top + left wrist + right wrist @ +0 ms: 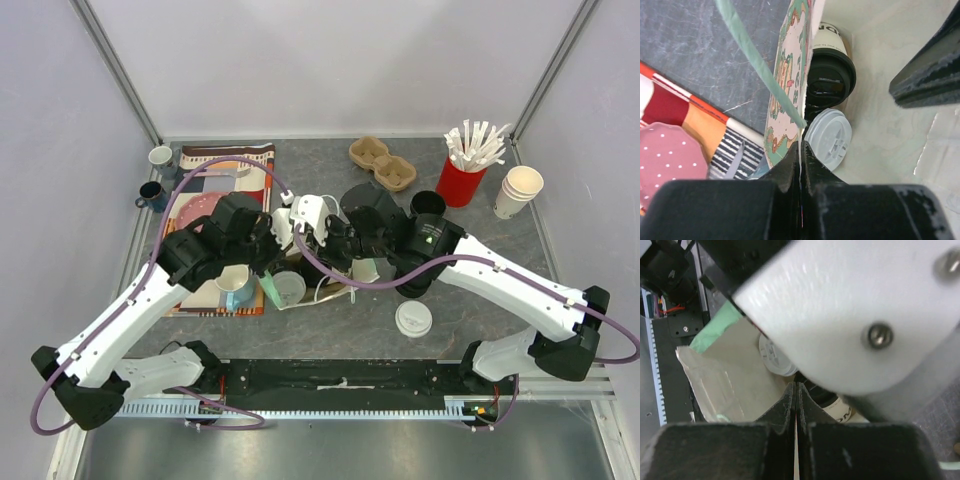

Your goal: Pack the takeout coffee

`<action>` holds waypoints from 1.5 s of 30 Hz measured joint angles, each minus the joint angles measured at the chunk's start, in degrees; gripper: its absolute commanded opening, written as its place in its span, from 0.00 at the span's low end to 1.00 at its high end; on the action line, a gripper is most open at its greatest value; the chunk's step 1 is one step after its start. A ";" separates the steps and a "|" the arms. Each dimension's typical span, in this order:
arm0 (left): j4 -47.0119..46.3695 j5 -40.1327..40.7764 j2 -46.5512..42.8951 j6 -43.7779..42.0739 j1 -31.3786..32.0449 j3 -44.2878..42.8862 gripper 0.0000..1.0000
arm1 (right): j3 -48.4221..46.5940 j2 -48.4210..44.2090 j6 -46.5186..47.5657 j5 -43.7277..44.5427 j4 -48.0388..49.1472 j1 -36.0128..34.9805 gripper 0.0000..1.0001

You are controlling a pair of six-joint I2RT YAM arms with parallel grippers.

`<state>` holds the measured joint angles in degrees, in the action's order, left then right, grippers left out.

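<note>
A paper bag with green handles stands open at the table's middle. My left gripper is shut on the bag's printed wall. My right gripper is shut on the opposite bag edge, under the left arm's white housing. Inside the bag stands a white-lidded coffee cup, which also shows in the right wrist view. Beside it is a cup with a black lid. A loose white cup lid lies on the table, in front of the right arm.
A lidless black cup, a red cup of straws and stacked paper cups stand at the back right. A cardboard cup carrier lies at the back. A striped placemat with a pink plate, a teal mug and two mugs are on the left.
</note>
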<state>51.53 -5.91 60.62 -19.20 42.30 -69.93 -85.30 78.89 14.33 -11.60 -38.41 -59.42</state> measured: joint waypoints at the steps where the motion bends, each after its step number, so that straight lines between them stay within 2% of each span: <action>1: -0.02 -0.83 0.15 0.59 -0.42 -0.02 0.02 | -0.81 0.44 0.00 0.09 -0.11 0.02 0.00; 9: -0.28 -7.91 3.45 5.66 -4.59 -1.01 0.02 | -5.16 2.54 -0.83 -0.07 0.76 0.44 0.00; 11: -0.24 -10.19 3.89 7.23 -5.92 -1.03 0.02 | -5.31 2.49 -2.25 -0.17 1.51 1.20 0.04; 15: -0.22 -13.07 4.50 9.05 -7.58 -1.03 0.02 | -7.30 2.38 -6.10 -0.15 3.19 4.35 0.21; 16: -0.22 -13.60 4.61 9.29 -7.85 -1.03 0.02 | -8.28 2.38 -7.48 -0.09 3.89 5.46 0.28; 18: -0.42 -14.62 4.98 10.21 -8.31 -1.03 0.02 | -10.69 2.38 -10.80 -0.02 5.33 8.15 0.36; 19: -1.14 -15.19 5.11 10.71 -8.66 -1.05 0.02 | -11.74 2.27 -13.05 -0.37 5.42 10.08 0.45; 22: -0.79 -16.63 5.38 11.08 -9.42 -1.05 0.02 | -14.91 2.23 -18.99 0.52 8.46 15.45 0.56; 25: -0.63 -17.84 5.70 11.54 -10.10 -0.98 0.02 | -18.56 2.19 -23.65 2.64 10.95 21.44 0.62; 30: -0.66 -19.63 5.99 11.91 -11.21 -0.98 0.02 | -20.37 1.90 -29.35 6.01 11.21 36.04 0.66; 34: -0.66 -19.76 6.29 11.89 -11.54 -0.96 0.02 | -19.96 4.00 -30.62 9.88 6.54 48.39 0.60; 39: -0.68 -19.67 6.36 11.89 -11.74 -0.90 0.04 | -20.79 13.05 -31.58 14.71 -0.11 61.09 0.62; 42: -0.81 -19.69 6.34 11.87 -11.76 -0.07 0.13 | -22.71 20.26 -29.68 17.53 -2.54 63.91 0.63; 43: -1.09 -19.71 6.32 11.87 -11.76 0.46 0.20 | -23.98 22.67 -28.59 18.05 -3.21 64.08 0.64; 45: -1.29 -19.76 6.29 11.87 -11.80 1.62 0.27 | -26.91 27.15 -26.40 18.82 -3.98 64.02 0.63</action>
<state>50.24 -25.67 66.92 -7.33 30.50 -68.31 -112.20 106.04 -12.08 7.22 -42.39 4.60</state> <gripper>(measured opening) 0.175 0.633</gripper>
